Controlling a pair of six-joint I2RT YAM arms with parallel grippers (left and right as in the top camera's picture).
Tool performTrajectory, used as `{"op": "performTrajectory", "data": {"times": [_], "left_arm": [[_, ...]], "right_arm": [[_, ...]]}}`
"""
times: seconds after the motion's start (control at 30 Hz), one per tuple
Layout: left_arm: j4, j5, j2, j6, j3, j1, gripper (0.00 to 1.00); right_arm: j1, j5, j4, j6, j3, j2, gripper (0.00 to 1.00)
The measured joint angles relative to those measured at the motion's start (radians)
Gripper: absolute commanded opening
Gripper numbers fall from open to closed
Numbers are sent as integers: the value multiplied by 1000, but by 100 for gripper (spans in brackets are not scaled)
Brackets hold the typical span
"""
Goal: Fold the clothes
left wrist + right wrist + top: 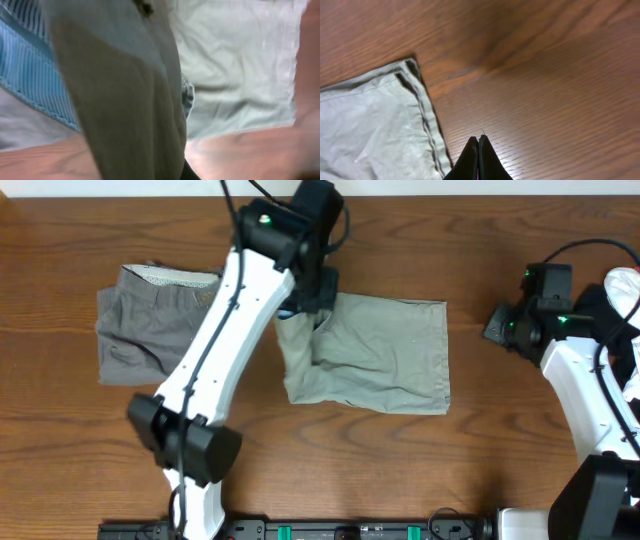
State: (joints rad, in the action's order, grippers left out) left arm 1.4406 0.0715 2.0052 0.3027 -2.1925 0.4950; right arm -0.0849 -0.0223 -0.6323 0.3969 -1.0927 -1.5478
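Observation:
Light khaki-grey shorts [375, 352] lie mid-table, roughly rectangular. My left gripper [305, 305] is at their upper left corner, shut on a fold of that cloth, which hangs close before the left wrist camera [125, 100]; the pale blue striped waistband lining [30, 65] shows beside it. Darker grey shorts [150, 325] with a dotted white waistband lie at the left, partly under my left arm. My right gripper [478, 142] is shut and empty above bare wood, just right of the khaki shorts' hemmed corner [415, 95]. In the overhead view it sits at the right [497, 325].
The wooden table [400, 470] surrounds both garments. The right arm's base and cables [600, 380] fill the right edge. A black rail [350, 530] runs along the front edge.

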Motion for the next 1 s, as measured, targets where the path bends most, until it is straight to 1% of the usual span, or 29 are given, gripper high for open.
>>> {"op": "performTrajectory", "data": {"times": [0.17,0.23,0.43,0.63,0.7,0.83,1.0], "left_arm": [[-79,0,63,114,0,48,7],[-89,4,82,137,0,74,6],[-119,27,155,174,0,159,6],[-126,34,215,180,0,204,6],[-106,33,214,172,-1,201,6],[-1,17,194,137,-19,167,6],[152,-84,122,63,-74,79,6]], "right_arm": [[-16,5,-8,5,0,-3,1],[-16,8,-9,5,0,-14,1],[-16,8,-10,5,0,-81,1],[-16,8,-10,5,0,-141,1],[-16,8,-8,5,0,-148,1],[-16,8,1,5,0,-150,1],[-16,8,1,5,0,-150,1]]}}
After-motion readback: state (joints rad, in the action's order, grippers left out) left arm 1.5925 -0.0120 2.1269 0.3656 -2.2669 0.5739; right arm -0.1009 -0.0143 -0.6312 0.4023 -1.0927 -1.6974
